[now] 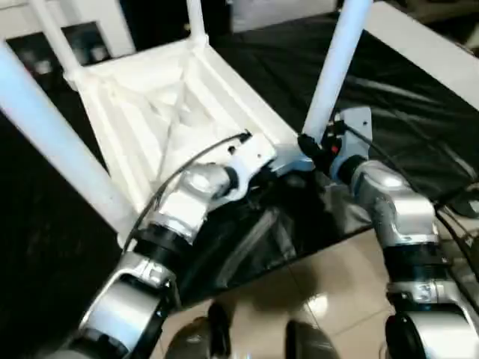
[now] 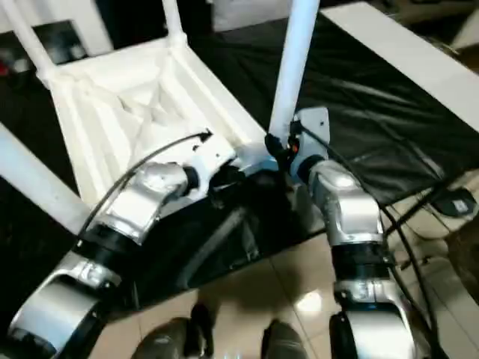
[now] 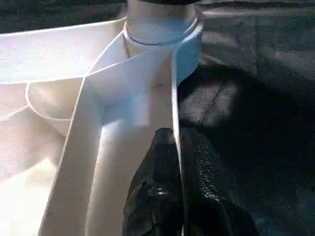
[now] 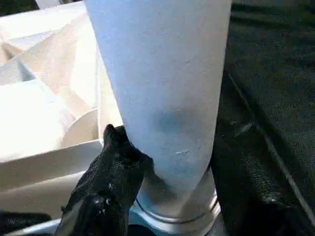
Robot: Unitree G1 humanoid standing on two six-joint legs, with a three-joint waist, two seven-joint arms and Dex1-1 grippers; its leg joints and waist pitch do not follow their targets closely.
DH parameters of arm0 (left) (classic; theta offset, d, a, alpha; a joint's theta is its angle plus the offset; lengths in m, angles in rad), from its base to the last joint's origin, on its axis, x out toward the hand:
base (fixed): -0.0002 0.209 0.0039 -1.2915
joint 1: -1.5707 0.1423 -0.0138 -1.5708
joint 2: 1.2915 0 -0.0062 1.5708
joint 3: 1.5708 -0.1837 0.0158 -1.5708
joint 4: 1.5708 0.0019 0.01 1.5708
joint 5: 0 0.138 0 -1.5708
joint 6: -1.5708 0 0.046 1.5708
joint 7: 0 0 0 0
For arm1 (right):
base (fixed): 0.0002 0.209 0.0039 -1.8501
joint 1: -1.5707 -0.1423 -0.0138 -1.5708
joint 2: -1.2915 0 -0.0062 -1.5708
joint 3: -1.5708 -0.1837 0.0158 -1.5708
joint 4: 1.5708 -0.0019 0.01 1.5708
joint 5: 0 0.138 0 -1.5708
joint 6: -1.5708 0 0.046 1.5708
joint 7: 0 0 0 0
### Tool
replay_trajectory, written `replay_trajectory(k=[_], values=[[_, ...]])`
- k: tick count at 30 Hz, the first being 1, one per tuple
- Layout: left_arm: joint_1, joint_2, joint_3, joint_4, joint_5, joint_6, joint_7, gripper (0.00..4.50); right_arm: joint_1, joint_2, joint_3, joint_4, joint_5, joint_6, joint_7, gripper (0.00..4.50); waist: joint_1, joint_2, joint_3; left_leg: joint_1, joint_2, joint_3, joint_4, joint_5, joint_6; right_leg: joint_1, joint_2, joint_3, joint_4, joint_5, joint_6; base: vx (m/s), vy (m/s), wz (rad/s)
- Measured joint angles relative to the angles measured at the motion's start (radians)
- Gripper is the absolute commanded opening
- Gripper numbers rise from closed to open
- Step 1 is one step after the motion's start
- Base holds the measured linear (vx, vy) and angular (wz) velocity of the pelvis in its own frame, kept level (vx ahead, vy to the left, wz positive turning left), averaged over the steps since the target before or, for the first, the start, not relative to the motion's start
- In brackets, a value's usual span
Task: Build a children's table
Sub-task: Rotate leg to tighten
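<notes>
We count one children's table [image 1: 161, 112], lying upside down in the upper left and centre of the head views on the black-covered bench [image 1: 419, 112], its cross-ribbed underside facing up. Four white legs rise from its corners: one thick and close at the left edge [image 1: 52, 142], one thin at the upper left [image 1: 56, 34], one at the top centre [image 1: 196, 19], and one right of centre [image 1: 340, 60], standing in the near right corner socket [image 3: 162, 29].

We see two arms. The left gripper [image 3: 174, 162] is at the table's near edge; in its wrist view the two black fingers [image 3: 157, 187] are pinched almost together on the thin white rim wall [image 3: 173, 98] just below the socket. The right gripper [image 1: 314, 146] sits at the base of the right-of-centre leg; in its wrist view one black finger [image 4: 110, 182] presses against the leg just above the socket ring, and the gripper is closed on the leg.

No brand, label or writing can be read anywhere. Glossy tan floor tiles [image 1: 337, 292] fill the lower part of the frame.
</notes>
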Motion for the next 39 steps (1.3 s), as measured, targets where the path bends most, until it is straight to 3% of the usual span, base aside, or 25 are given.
replay_trajectory(k=[1, 2, 3, 4, 6, 7, 9, 13, 16, 23, 29, 33, 39], values=[[0.003, -0.004, -0.004, -0.008, 0.000, 0.007, 0.000, 0.00, -0.001, -0.001, 0.001, 0.005, -0.002, -0.008, -0.004, 2.62, 0.008, 0.015, 0.008, 0.014, 0.001, -0.089, 0.064, -0.028, 0.003, 0.009, -0.001, -0.033, 0.000, 0.025, 0.019, 0.004, 0.021, -0.34], [0.001, -0.009, -0.006, -0.015, -0.003, 0.009, 0.000, 0.00, 0.001, -0.001, 0.001, 0.008, -0.004, -0.018, -0.004, 2.61, 0.002, 0.040, 0.015, 0.014, 0.007, -0.101, 0.078, -0.037, -0.001, 0.019, -0.006, -0.058, -0.004, 0.023, 0.019, -0.041, 0.071, -0.36], [0.005, -0.011, -0.009, -0.023, -0.005, 0.010, -0.001, 0.00, 0.008, -0.002, 0.003, 0.019, -0.007, -0.022, -0.004, 2.68, -0.005, 0.043, 0.019, 0.013, 0.013, -0.106, 0.071, -0.041, -0.003, 0.021, 0.005, -0.062, -0.016, 0.017, 0.016, -0.041, 0.071, -0.36], [0.002, -0.006, -0.011, -0.027, -0.005, 0.011, -0.001, 0.00, 0.026, -0.007, 0.000, 0.018, -0.006, -0.039, 0.002, 2.82, -0.011, 0.047, 0.022, 0.012, 0.014, -0.115, 0.050, -0.041, -0.005, 0.032, 0.019, -0.058, -0.023, -0.001, -0.009, -0.056, 0.034, 0.13], [0.002, 0.000, -0.011, -0.028, -0.009, 0.003, -0.003, 0.00, 0.036, -0.015, -0.004, 0.012, 0.001, -0.058, 0.021, 3.05, -0.014, 0.042, 0.023, 0.014, 0.011, -0.103, 0.028, -0.040, -0.006, 0.024, 0.023, -0.040, -0.035, 0.007, -0.036, -0.011, -0.017, 0.22], [0.002, 0.006, -0.011, -0.028, -0.012, -0.006, -0.007, 0.00, 0.044, -0.016, -0.008, 0.006, 0.006, -0.069, 0.030, 3.09, -0.013, 0.040, 0.024, 0.014, 0.009, -0.093, 0.025, -0.040, -0.006, 0.023, 0.019, -0.031, -0.038, 0.045, -0.028, -0.001, -0.058, 0.18], [0.002, 0.017, -0.010, -0.028, -0.013, -0.024, -0.017, 0.00, 0.065, -0.025, -0.019, 0.001, 0.014, -0.085, 0.048, 3.20, -0.008, 0.035, 0.025, 0.014, 0.012, -0.073, 0.019, -0.040, -0.006, 0.017, 0.009, -0.030, -0.036, 0.072, 0.005, 0.003, -0.103, 0.20], [0.001, 0.045, -0.012, -0.028, -0.022, -0.074, -0.052, 0.00, 0.110, -0.087, -0.023, -0.034, 0.050, -0.127, 0.138, 3.53, 0.006, 0.034, 0.023, 0.013, 0.040, -0.035, -0.011, -0.022, 0.005, 0.007, 0.010, -0.036, -0.036, 0.079, 0.001, 0.017, -0.106, 0.13], [-0.002, 0.074, -0.012, -0.023, -0.032, -0.099, -0.077, 0.00, 0.136, -0.135, -0.032, -0.042, 0.072, -0.154, 0.216, 3.82, 0.008, 0.034, 0.022, 0.013, 0.066, -0.013, -0.012, 0.001, 0.005, 0.003, 0.020, -0.038, -0.035, 0.089, -0.002, 0.009, -0.046, 0.04], [-0.019, 0.147, -0.005, 0.041, -0.052, -0.204, -0.174, 0.00, 0.184, -0.263, -0.046, -0.071, 0.102, -0.198, 0.403, 4.36, 0.002, 0.032, 0.021, 0.013, 0.071, -0.010, -0.011, 0.002, 0.003, 0.002, 0.024, -0.037, -0.035, 0.090, -0.004, 0.000, 0.000, 0.00], [-0.022, 0.197, -0.011, 0.072, -0.075, -0.292, -0.283, 0.00, 0.188, -0.327, -0.047, -0.071, 0.148, -0.209, 0.542, 4.47, 0.004, 0.031, 0.018, 0.012, 0.076, -0.001, 0.001, 0.004, 0.006, 0.002, 0.024, -0.035, -0.035, 0.093, -0.008, 0.000, 0.000, 0.00], [-0.011, 0.230, -0.018, 0.080, -0.094, -0.355, -0.372, 0.00, 0.188, -0.361, -0.044, -0.071, 0.167, -0.212, 0.629, 4.47, 0.014, 0.030, 0.014, 0.010, 0.078, 0.009, 0.006, 0.005, 0.008, 0.002, 0.022, -0.033, -0.035, 0.090, -0.012, 0.000, 0.000, 0.00], [0.011, 0.262, -0.028, 0.078, -0.124, -0.419, -0.490, 0.00, 0.187, -0.416, 0.012, -0.070, 0.168, -0.224, 0.769, 4.47, 0.028, 0.027, 0.010, 0.008, 0.076, 0.011, 0.013, 0.003, 0.011, 0.002, 0.019, -0.031, -0.031, 0.091, -0.013, 0.000, 0.000, 0.00]])
